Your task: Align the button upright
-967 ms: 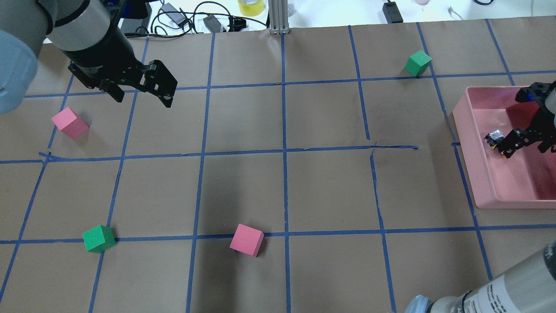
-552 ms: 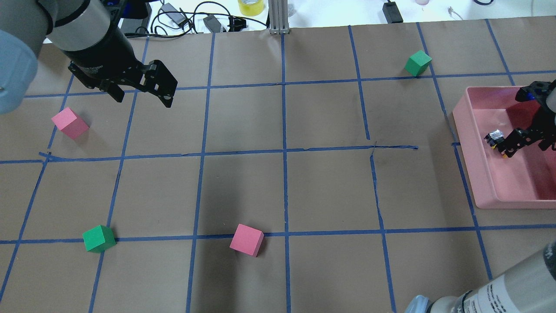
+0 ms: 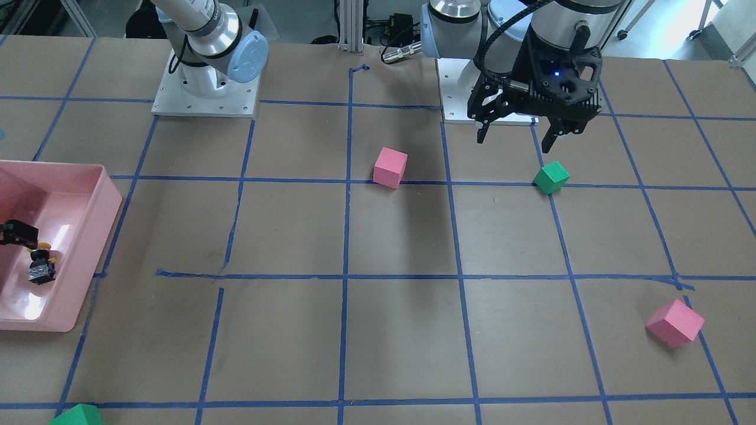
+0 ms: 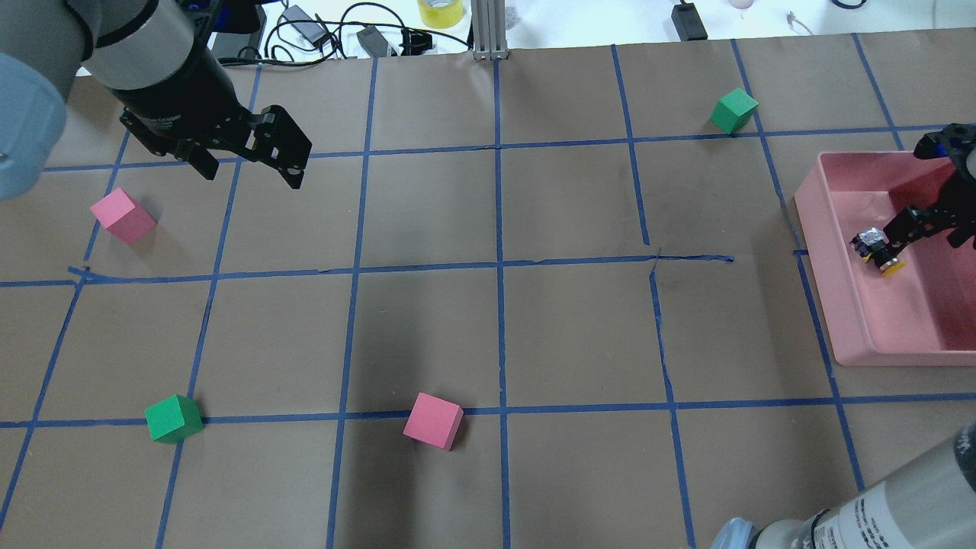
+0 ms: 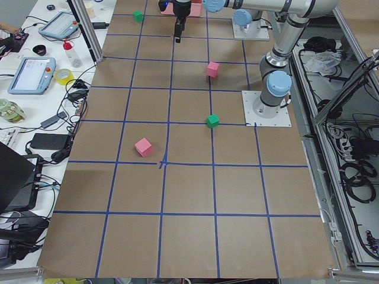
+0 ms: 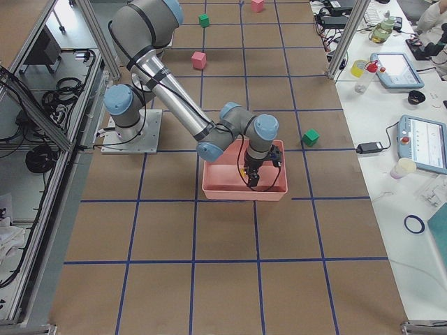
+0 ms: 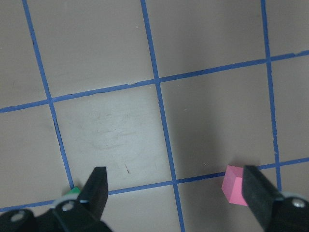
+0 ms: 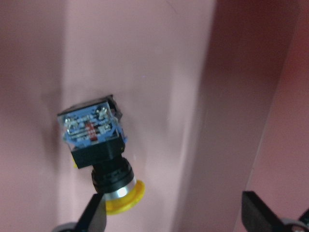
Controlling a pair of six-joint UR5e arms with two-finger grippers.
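The button (image 4: pixel 875 247) lies on its side on the floor of the pink tray (image 4: pixel 822 259), its yellow cap (image 4: pixel 892 266) towards the robot. In the right wrist view the button (image 8: pixel 96 140) shows its greyish base block up and its yellow cap (image 8: pixel 123 198) down, beside one finger (image 8: pixel 96 212). My right gripper (image 4: pixel 929 229) is open and empty, just above and behind the button. The button also shows in the front-facing view (image 3: pixel 41 271). My left gripper (image 4: pixel 248 164) is open and empty, high over the table's far left.
A pink cube (image 4: pixel 122 215) and a green cube (image 4: pixel 174 418) lie on the left. Another pink cube (image 4: pixel 433 420) lies at front centre and a green cube (image 4: pixel 734 110) at the far right. The tray's walls (image 3: pixel 106 200) enclose the button.
My right gripper has drawn back from the button, away from the robot, and the yellow cap now shows. The button lies where it was. The left arm has not moved.
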